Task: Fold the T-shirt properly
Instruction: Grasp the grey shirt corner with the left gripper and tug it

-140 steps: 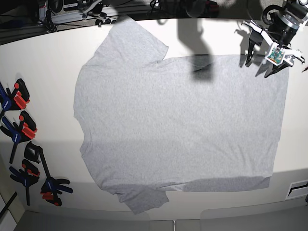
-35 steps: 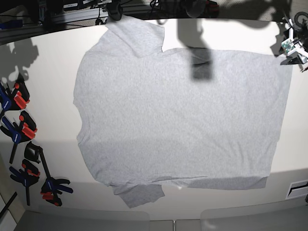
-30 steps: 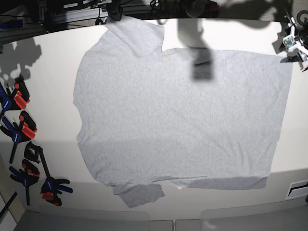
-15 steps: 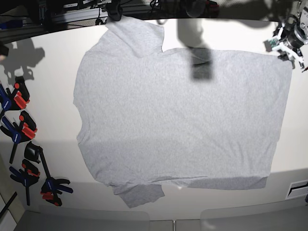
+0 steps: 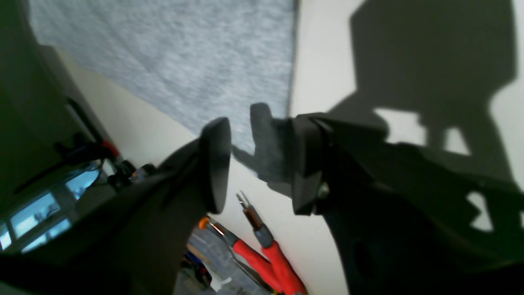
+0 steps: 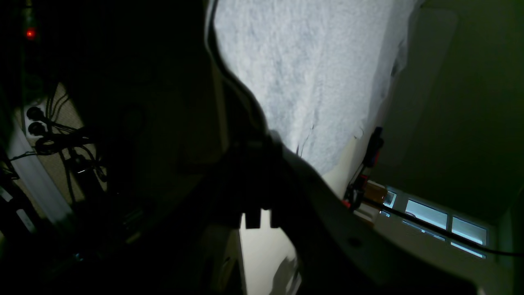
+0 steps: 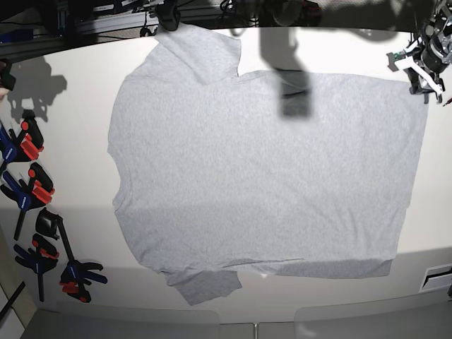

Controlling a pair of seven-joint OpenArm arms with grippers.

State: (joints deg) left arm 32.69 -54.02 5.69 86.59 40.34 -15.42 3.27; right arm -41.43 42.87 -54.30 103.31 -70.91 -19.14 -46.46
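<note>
Left gripper (image 5: 254,159), wrist view: the two dark jaws stand spread with a clear gap between them and nothing held; through that gap and above it lies the corner of the T-shirt (image 5: 196,65), its straight edge running down toward the jaw on the view's right, though whether cloth and jaw touch cannot be told; pale table (image 5: 327,53) shows on both sides of that corner; below the gripper lie red-handled tools (image 5: 266,254), off the cloth.

Base view: the left gripper (image 7: 421,65) hangs at the far corner of the T-shirt (image 7: 261,169) on the view's right, just at the hem's end; from that corner the grey shirt spreads flat and plain side up across the table (image 7: 70,134); the sleeve at the shirt's far end is spread out past the body; the other sleeve lies flat at the near edge.

Right gripper (image 6: 258,217), wrist view: its jaws are pressed together with the shirt's edge pinched between them; beyond it the shirt shows as a pale rumpled sheet.

Beyond the neck end of the shirt, a row of blue and red clamps (image 7: 32,191) lies on the table, well apart from the cloth.
</note>
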